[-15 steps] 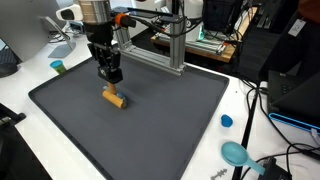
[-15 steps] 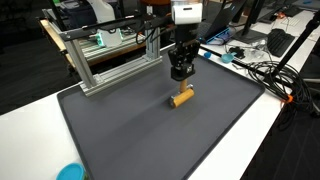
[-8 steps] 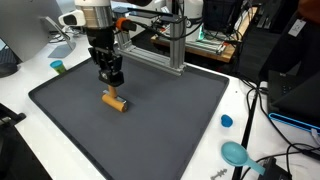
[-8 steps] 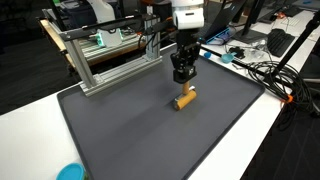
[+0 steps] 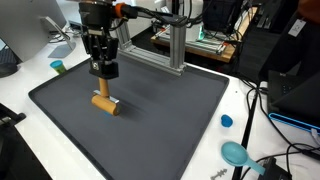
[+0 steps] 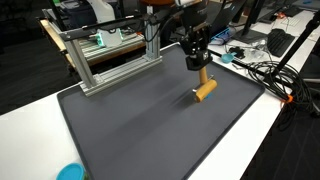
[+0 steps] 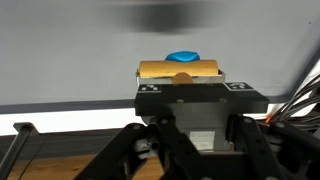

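Observation:
A short tan wooden cylinder (image 5: 104,103) hangs crosswise under my gripper (image 5: 102,65), low over the dark grey mat (image 5: 160,130). It shows in both exterior views, with the cylinder (image 6: 204,90) just below the fingers (image 6: 200,76). The gripper seems shut on the cylinder's upright handle. In the wrist view the cylinder (image 7: 155,70) lies across the picture just beyond the gripper body, and a small blue thing (image 7: 182,56) shows behind it. The fingertips are hidden there.
An aluminium frame (image 6: 110,55) stands at the mat's back edge. A blue cap (image 5: 226,121) and a teal scoop (image 5: 236,153) lie on the white table beside the mat. A green cup (image 5: 58,67) stands off the far corner. Cables (image 6: 265,72) lie at one side.
The gripper and the cylinder have moved slightly sideways together over the mat. The gripper has risen slightly.

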Tool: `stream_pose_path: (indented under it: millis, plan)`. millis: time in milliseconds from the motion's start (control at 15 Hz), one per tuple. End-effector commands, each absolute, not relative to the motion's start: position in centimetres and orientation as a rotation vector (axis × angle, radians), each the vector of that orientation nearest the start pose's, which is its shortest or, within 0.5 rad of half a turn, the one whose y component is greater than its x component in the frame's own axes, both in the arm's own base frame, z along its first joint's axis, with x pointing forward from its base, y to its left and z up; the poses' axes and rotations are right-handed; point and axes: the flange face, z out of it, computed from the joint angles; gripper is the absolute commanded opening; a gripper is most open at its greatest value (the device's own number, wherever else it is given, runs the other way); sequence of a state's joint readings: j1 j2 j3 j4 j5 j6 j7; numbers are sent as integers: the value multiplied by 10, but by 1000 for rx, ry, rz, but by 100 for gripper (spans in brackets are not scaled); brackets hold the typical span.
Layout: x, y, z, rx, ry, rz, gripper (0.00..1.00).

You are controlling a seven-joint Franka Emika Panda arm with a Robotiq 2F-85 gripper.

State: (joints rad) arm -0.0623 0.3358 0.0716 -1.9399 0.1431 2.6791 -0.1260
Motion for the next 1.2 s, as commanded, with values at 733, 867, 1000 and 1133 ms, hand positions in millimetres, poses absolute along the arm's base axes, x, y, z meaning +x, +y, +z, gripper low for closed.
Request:
stream_pose_path:
  millis: [733, 867, 1000, 1133]
  plan:
    - [617, -43, 322, -3089, 97, -235, 22]
    - [618, -45, 317, -3100, 112, -219, 22]
    - [621, -49, 310, -3128, 146, -215, 22]
    - [624, -52, 309, -3166, 204, -247, 22]
